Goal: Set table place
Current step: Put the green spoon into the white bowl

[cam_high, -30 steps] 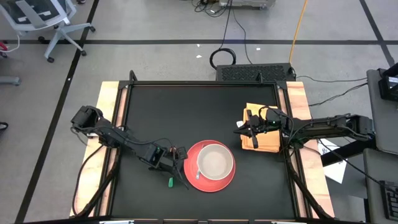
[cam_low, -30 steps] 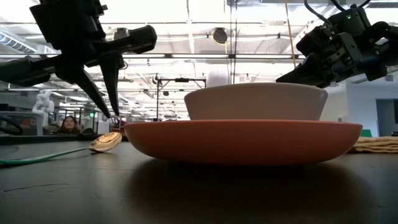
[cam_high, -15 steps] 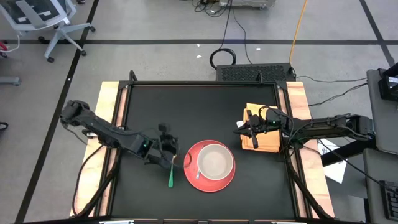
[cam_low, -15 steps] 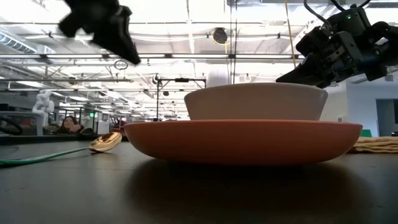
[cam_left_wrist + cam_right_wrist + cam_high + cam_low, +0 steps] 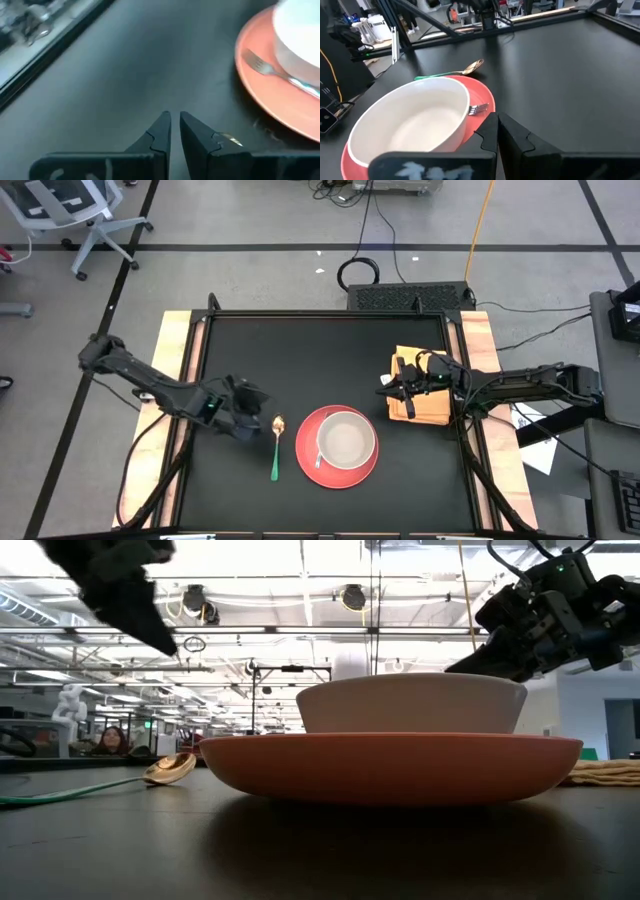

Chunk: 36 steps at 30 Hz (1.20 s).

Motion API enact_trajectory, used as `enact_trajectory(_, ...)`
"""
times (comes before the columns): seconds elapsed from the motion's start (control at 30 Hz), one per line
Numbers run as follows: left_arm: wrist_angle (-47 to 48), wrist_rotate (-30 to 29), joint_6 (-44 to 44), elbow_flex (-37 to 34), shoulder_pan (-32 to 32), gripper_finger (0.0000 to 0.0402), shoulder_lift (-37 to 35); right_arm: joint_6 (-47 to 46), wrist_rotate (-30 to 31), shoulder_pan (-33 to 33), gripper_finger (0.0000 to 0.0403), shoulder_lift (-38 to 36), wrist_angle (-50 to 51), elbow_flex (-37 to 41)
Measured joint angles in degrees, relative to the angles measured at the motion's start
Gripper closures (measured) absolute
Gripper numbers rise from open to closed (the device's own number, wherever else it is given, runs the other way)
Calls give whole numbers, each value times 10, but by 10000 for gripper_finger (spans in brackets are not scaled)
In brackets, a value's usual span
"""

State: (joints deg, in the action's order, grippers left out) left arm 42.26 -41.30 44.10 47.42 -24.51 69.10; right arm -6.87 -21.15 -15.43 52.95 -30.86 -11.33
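A salmon plate point(image 5: 340, 470) lies on the black table point(image 5: 300, 350), toward its near edge, with a white bowl point(image 5: 346, 440) standing in it. A fork point(image 5: 265, 67) rests on the plate's rim beside the bowl. Just left of the plate a spoon point(image 5: 276, 450) with a gold bowl and green handle lies flat, handle toward the near edge. My left gripper point(image 5: 258, 420) hangs above the table left of the spoon; its fingertips point(image 5: 173, 117) stand a narrow gap apart with nothing between them. My right gripper point(image 5: 383, 390) is shut and hovers right of the plate.
A folded yellow cloth point(image 5: 425, 408) lies by the table's right edge under my right arm. Wooden strips point(image 5: 175, 380) run along the left and right sides. The far half of the table is bare black surface except for the cloth.
My left gripper has risen from just above the spoon and drawn back toward the table's left edge, rolling about its own axis as it went. The spoon has stayed flat beside the plate.
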Motion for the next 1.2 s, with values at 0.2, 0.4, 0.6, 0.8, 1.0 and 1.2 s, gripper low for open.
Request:
enact_trajectory(0.2, 17, -87, 127, -66, -52, 355, -138, 5, -1, 25, 403, 0, 7, 0)
enact_trajectory(0.4, -60, -102, 142, -108, -60, 355, -208, 15, -2, 52, 403, 0, 2, 0)
enact_trajectory(0.6, -108, -98, 126, -110, -60, 355, -212, 20, -1, 63, 403, 0, 3, 0)
enact_trajectory(0.8, -158, -98, 79, -110, -60, 355, -212, 42, 0, 63, 403, 0, 2, 0)
enact_trajectory(1.0, -211, -98, 48, -110, -60, 355, -212, 55, 0, 63, 403, 0, -15, 0)
enact_trajectory(1.2, -277, -99, 3, -110, -59, 355, -211, 62, 0, 63, 403, 0, -16, 0)
